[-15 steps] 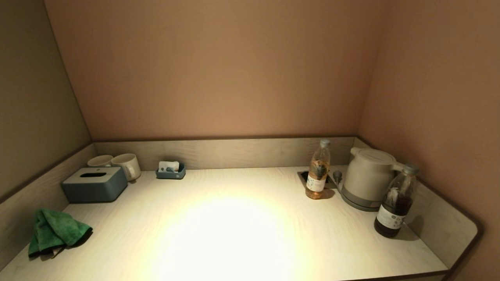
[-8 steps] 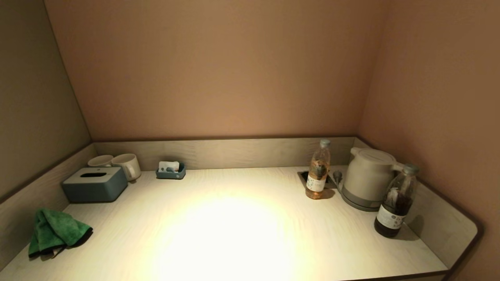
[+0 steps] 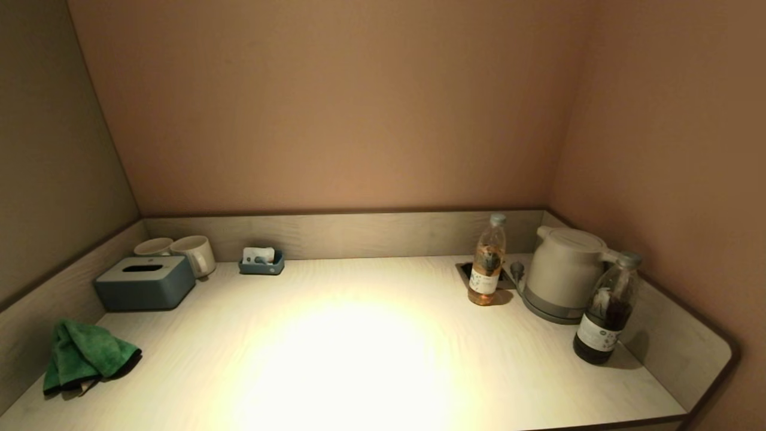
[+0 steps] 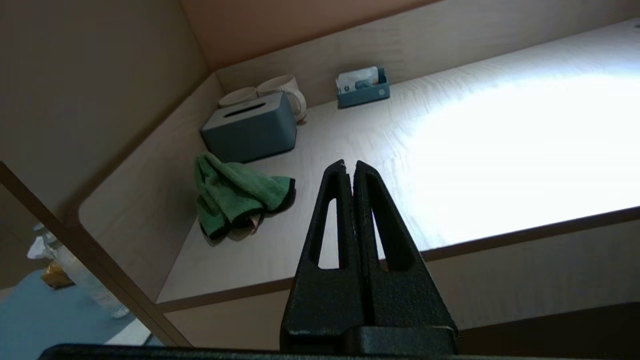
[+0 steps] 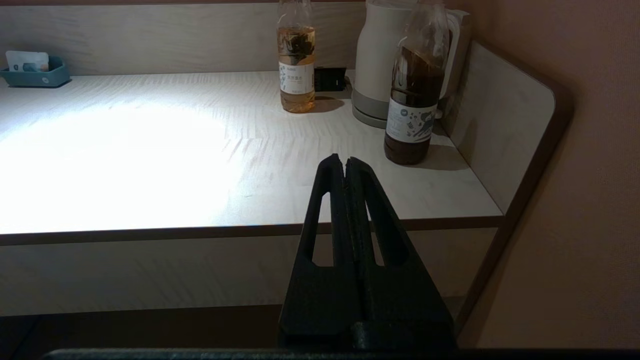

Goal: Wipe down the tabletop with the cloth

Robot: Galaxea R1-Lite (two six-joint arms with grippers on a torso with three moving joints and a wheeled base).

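While both arms hang above table level before the front edge | left pincer [image 4: 349,167] pressed together, empty | right pincer [image 5: 339,162] pressed together, empty | green cloth [image 3: 87,356] crumpled at tabletop's [image 3: 359,347] left edge, near tissue box [image 3: 145,282]

Left pincer [image 4: 348,165] held before the table's [image 3: 371,359] front edge, above its level; cloth [image 4: 235,195] ahead and to its left, tissue box [image 4: 250,130] beyond, two mugs [image 4: 280,87] behind it. Right pincer [image 5: 345,161] likewise off the front edge; dark bottle [image 5: 414,100] ahead-right, kettle [image 5: 380,60] behind that, light bottle [image 5: 296,55] ahead-left of the kettle.
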